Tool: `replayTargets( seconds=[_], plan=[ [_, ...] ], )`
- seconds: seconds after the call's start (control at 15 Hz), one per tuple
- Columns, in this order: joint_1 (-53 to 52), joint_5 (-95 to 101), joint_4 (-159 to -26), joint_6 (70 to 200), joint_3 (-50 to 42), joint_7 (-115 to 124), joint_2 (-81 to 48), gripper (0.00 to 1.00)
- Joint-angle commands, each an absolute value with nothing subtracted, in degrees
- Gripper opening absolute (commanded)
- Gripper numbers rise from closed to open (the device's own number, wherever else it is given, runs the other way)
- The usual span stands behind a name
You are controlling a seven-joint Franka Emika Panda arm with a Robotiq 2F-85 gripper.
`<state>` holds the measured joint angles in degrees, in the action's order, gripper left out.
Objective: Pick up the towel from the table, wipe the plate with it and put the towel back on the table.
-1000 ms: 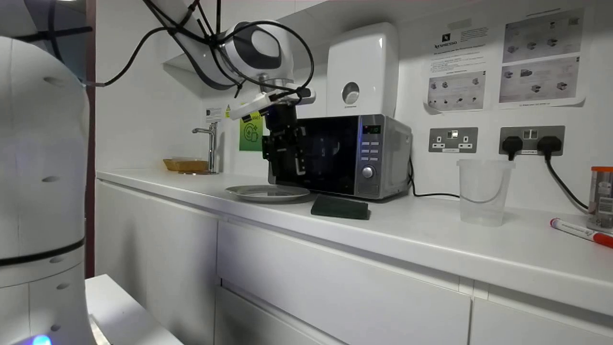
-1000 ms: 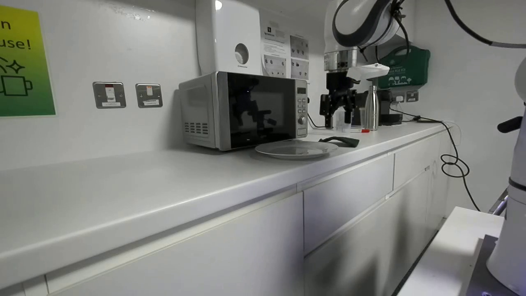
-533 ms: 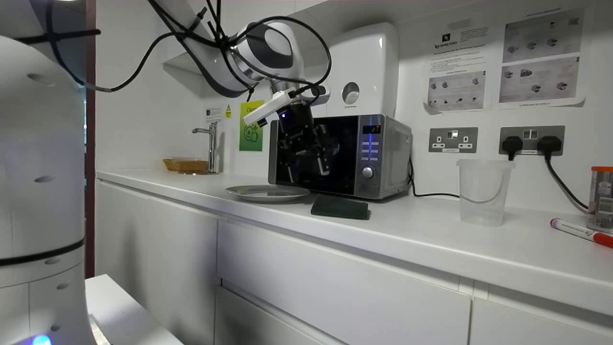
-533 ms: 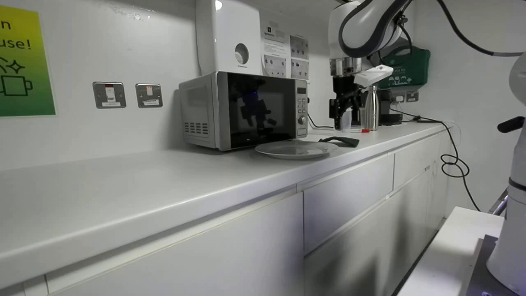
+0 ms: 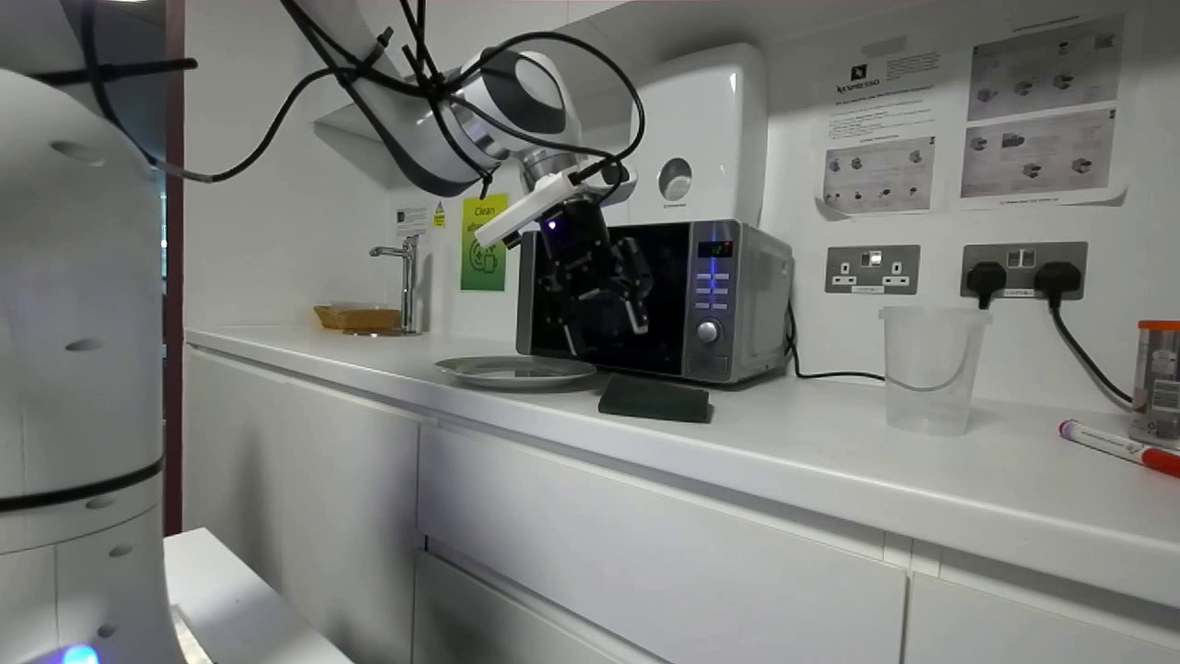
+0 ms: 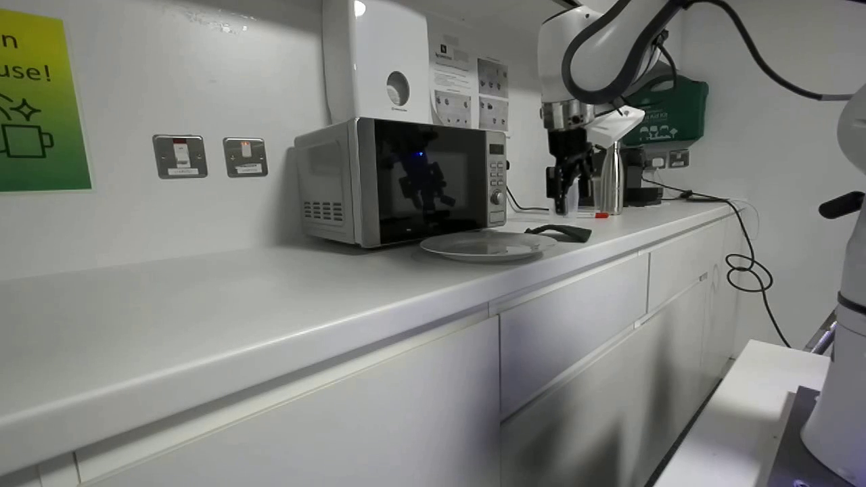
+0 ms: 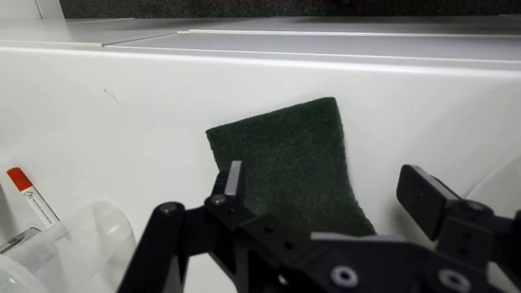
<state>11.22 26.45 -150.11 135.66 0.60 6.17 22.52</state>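
The towel is a dark green-black cloth [image 5: 654, 399] lying on the white table [image 5: 784, 452]. In an exterior view [image 6: 572, 233] part of it stands slightly raised. The wrist view shows the cloth [image 7: 285, 150] between and beyond the fingers, its lower part hidden by them. The grey plate [image 5: 516, 371] lies beside it, in front of the microwave; its edge shows in the wrist view [image 7: 502, 183]. My gripper [image 5: 606, 330] is open and empty, tilted, above the towel and apart from it. Its fingers [image 7: 327, 181] are wide apart.
A silver microwave [image 5: 737, 314] stands behind the plate and towel, close to the gripper. A clear plastic bucket [image 5: 931, 369] and a red-capped marker [image 5: 1106, 441] stand farther along. A metal bottle [image 6: 612, 179] stands beyond. The table's front edge [image 7: 260, 61] is near the towel.
The gripper has moved from beside the microwave front towards the towel and tilted; in the last half second it shifted only slightly. The fingers stay open. Towel and plate have not moved.
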Motion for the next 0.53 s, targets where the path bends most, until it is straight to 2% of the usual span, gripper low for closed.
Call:
replayTargets(
  seconds=[0.0, 0.47],
  plan=[
    [11.35, 29.82, -149.77, 137.63, 0.95, 7.31, 20.05, 1.00],
    [10.38, 31.51, -149.64, 139.85, 0.87, 7.14, 16.52, 1.00]
  ],
)
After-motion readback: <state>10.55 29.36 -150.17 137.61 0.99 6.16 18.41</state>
